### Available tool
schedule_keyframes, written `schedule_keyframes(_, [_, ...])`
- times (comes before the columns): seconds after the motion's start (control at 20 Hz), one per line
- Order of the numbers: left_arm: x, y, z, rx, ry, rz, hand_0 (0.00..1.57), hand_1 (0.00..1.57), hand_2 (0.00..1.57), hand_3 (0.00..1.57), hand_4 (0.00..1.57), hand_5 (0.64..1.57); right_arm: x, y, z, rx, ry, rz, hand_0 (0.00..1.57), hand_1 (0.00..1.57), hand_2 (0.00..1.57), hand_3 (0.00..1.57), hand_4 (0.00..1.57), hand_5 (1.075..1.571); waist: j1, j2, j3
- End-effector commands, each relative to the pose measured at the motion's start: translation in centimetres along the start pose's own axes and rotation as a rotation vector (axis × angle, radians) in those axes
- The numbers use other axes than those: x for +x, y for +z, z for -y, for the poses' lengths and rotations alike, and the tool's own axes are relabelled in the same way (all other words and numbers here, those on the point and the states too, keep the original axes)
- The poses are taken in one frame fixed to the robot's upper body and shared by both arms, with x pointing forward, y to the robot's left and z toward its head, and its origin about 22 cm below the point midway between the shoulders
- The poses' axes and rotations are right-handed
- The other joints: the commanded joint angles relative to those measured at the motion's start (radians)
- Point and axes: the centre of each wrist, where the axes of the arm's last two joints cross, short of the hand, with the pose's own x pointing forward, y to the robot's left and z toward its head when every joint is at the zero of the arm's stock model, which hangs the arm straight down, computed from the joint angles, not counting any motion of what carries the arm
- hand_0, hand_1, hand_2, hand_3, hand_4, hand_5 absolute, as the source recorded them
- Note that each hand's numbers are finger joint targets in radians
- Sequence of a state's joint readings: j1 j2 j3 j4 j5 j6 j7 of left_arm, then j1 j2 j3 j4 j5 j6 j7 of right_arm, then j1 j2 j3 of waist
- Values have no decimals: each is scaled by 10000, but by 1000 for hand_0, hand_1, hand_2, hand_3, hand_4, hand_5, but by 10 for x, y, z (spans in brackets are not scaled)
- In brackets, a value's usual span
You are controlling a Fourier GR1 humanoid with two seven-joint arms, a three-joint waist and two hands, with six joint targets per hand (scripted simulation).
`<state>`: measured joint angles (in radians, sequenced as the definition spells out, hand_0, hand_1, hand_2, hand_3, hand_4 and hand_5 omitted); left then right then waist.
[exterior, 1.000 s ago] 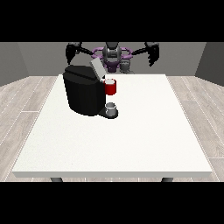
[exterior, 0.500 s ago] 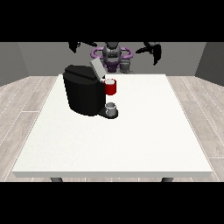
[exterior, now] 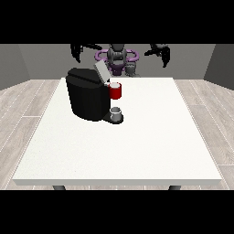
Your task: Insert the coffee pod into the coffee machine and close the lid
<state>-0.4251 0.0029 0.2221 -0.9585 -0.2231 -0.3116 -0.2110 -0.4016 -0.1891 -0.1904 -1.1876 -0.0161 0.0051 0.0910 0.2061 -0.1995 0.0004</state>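
Note:
The black coffee machine (exterior: 89, 98) stands on the table's left half. Its grey lid (exterior: 101, 71) is tilted up and open. A red piece (exterior: 115, 91) sits at the machine's front, above a small grey cup (exterior: 116, 113) on the drip base. A small grey part of the robot's body shows just beyond the table's far edge. The hand at the view's left (exterior: 77, 50) and the hand at the view's right (exterior: 162, 52) hang raised above the far edge. Both are away from the machine, fingers relaxed and holding nothing.
The large white table (exterior: 151, 137) stretches wide in front of and to the right of the machine. The robot's torso (exterior: 117, 57) is behind the far edge. Wooden floor surrounds the table.
Both arms have shifted slightly upward at the far edge. The machine, lid and cup have not moved.

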Motion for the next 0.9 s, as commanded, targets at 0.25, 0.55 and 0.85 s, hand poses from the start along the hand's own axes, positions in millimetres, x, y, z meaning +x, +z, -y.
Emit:
schedule_keyframes(0.25, [28,16,4,166,-250,412,0,0,0,0,282,1571,8,-18,-3,434,-651,-336,0,0,0,0,65,1571,62,760,0])
schedule_keyframes(0.55, [50,24,2,408,-430,1494,0,0,0,0,374,1571,32,-40,-8,448,-433,401,0,0,0,0,0,1571,170,1819,-1])
schedule_keyframes(0.85, [71,34,-25,674,-701,2063,0,0,0,0,362,1571,42,-48,-33,862,-160,1066,0,0,0,0,0,1571,109,2435,-2])
